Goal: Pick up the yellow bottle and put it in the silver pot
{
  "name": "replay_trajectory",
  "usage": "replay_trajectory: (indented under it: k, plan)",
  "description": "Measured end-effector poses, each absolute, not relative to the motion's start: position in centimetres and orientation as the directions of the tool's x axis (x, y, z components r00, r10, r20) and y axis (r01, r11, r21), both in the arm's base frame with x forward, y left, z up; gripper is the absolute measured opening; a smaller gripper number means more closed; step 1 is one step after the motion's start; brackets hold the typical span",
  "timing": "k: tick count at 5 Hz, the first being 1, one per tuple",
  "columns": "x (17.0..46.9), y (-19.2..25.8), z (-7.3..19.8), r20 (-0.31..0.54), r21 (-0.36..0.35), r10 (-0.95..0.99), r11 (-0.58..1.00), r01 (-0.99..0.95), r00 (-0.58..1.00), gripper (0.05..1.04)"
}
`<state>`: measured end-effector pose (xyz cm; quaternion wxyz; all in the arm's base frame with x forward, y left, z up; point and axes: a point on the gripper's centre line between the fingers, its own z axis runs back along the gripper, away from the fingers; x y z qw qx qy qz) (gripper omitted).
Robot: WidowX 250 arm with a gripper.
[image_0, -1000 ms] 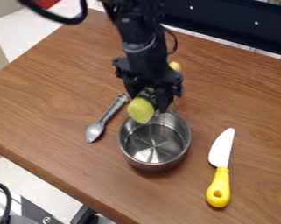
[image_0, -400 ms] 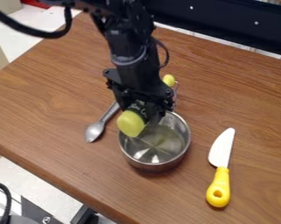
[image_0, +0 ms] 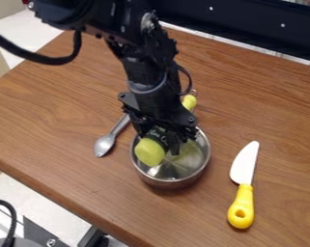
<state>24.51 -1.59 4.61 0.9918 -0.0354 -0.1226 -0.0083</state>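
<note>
Over the left part of the silver pot [image_0: 169,183], I have the gripper [image_0: 162,137] clamped around the yellow bottle [image_0: 149,152], which lies tilted, one end near left, the other beyond the far rim. I judge this the placing step; next I should ease it slightly right, clear the rim, lower it and only then let go.

Dark-labelled yellow bottle [image_0: 149,152], tilted, perhaps partly inside the round silver pot [image_0: 170,183], pot upright on brown table [image_0: 54,108]
</note>
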Motion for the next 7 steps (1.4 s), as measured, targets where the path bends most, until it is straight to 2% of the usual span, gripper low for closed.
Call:
replay_trajectory:
  k: [1, 3, 4, 5, 6, 7]
  plan:
    - [24.3, -2.0, 4.6, 0.224, -0.074, 0.019, 0.997, -0.003, 0.974, 0.967]
    - [24.8, -2.1, 5.6, 0.219, -0.098, 0.045, 0.995, -0.024, 0.975, 0.999]
    - [25.4, -1.8, 7.1, 0.249, -0.110, 0.092, 0.992, -0.067, 0.964, 0.999]
    - [26.1, -1.1, 8.8, 0.257, -0.159, 0.161, 0.980, -0.123, 0.953, 0.999]
    - [26.5, 0.4, 10.5, 0.236, -0.170, 0.123, 0.982, -0.083, 0.964, 0.999]
    - [27.8, 2.7, 11.6, 0.266, -0.116, 0.188, 0.980, -0.162, 0.945, 0.999]
